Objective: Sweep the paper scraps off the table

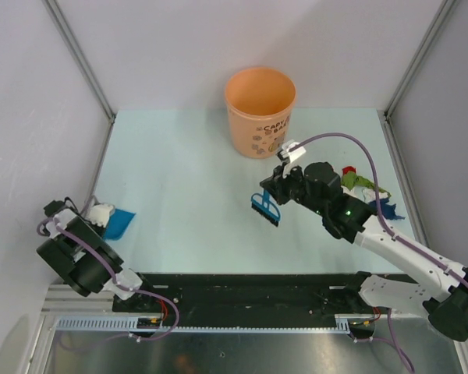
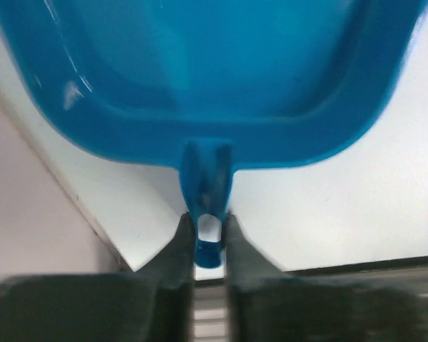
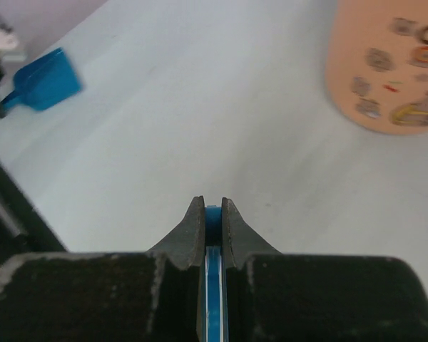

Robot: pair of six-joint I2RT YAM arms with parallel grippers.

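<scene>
1. Pale mint table between grey walls carries an orange bucket at its far edge.
2. Blue dustpan, well left of the bucket toward the near edge, has its handle pinched in the left gripper.
3. Right gripper, just in front of the bucket, clamps a small blue brush.
4. Paper scraps, red, green and blue, lie right of the bucket.
</scene>
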